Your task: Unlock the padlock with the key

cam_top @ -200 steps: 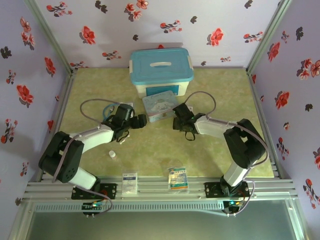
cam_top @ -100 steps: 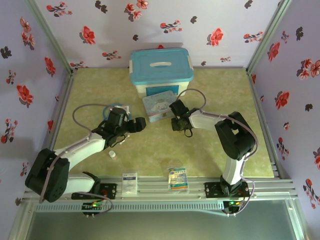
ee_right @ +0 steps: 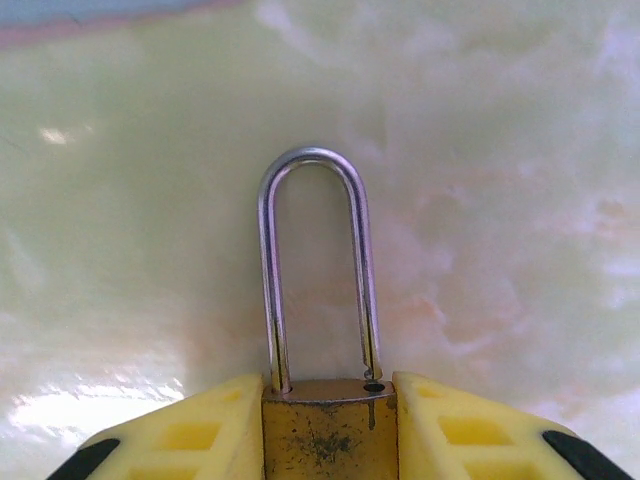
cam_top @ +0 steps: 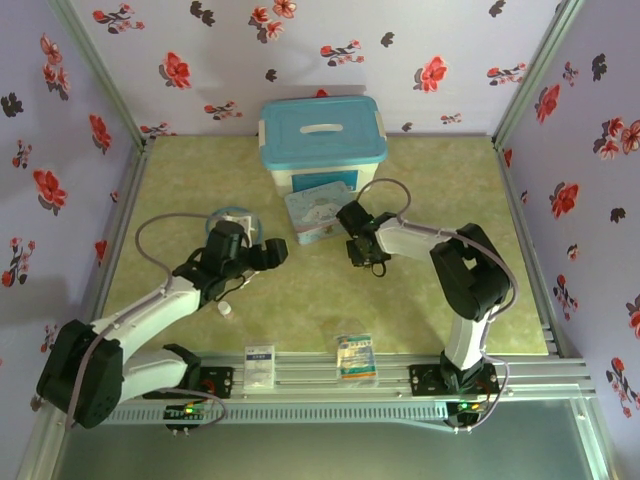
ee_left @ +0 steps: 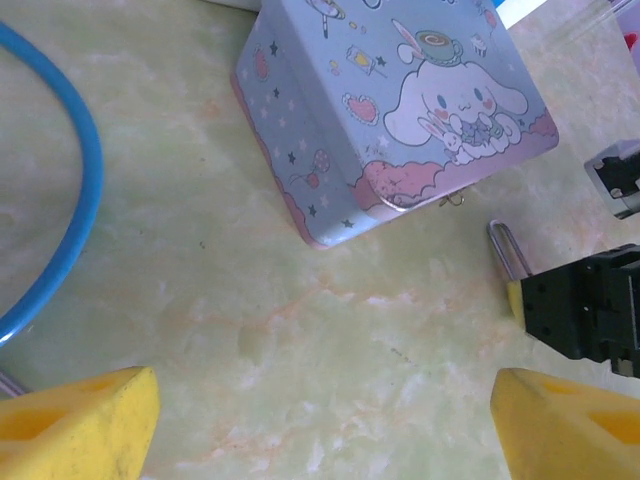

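Since the right gripper (ee_right: 330,405) has its yellow fingers pressed flush against both flanks of the padlock (ee_right: 326,440), you are at the releasing step. The brass body is pinched low over the table (ee_right: 500,150), and its shackle (ee_right: 312,155) is popped up out of the body and points to twelve o'clock in the right wrist view. From above, that grip sits between four and five o'clock off the cartoon tin (cam_top: 320,213), just beside it. Your left gripper (ee_left: 325,425) hangs at roughly nine o'clock from the lock, jaws spread wide with nothing between them, so by my reading the key is not in hand. The next move calls for you to let go of the padlock with the right gripper. I cannot tell which face carries the keyway. It is likely the end opposite the shackle, hidden between the fingers.
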